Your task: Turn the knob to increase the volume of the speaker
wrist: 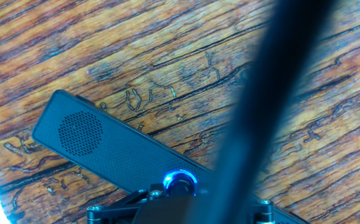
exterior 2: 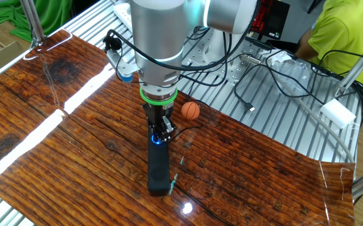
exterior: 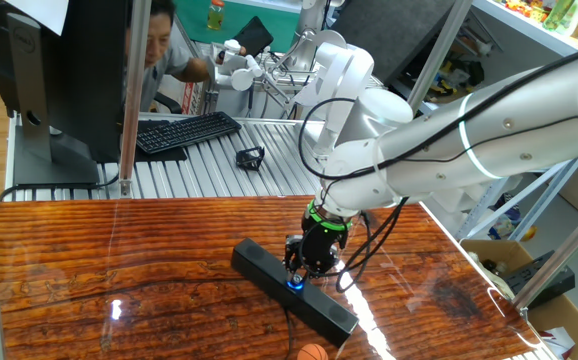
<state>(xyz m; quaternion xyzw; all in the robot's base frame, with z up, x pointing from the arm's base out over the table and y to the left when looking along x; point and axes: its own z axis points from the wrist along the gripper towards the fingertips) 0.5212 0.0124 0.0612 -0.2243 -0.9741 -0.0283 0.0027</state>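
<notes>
- My gripper [exterior: 296, 272] points straight down over the middle of the speaker [exterior: 269, 270], which lies flat on the wooden table [exterior: 119, 260].
- The knob [wrist: 180, 181] sits at the speaker's middle, ringed in blue light; my fingers are nearly closed just over it, and in the other fixed view the glow shows right between their tips [exterior 2: 158, 139].
- From the hand view I see the knob at the bottom edge with my finger parts just below it, but I cannot tell for sure whether the pads press on it.
- A thick dark blurred band [wrist: 261, 112], close to the lens, crosses the hand view from top to bottom and hides the right part of the speaker.
- The round speaker grille [wrist: 80, 132] shows at the speaker's uncovered end.
- A small orange ball [exterior 2: 190, 110] rests on the table near the speaker, apart from it.
- A thin cable [exterior 2: 184, 130] lies on the table between the ball and my gripper.
- Behind the table, on the metal surface, lie a black keyboard [exterior: 184, 131] and a small black object [exterior: 250, 157].
- A monitor [exterior: 64, 80] stands beside the keyboard, and a person [exterior: 159, 50] sits behind it.
- A white box [exterior 2: 336, 113] and loose wires [exterior 2: 276, 75] lie on the metal surface well away from the speaker.
</notes>
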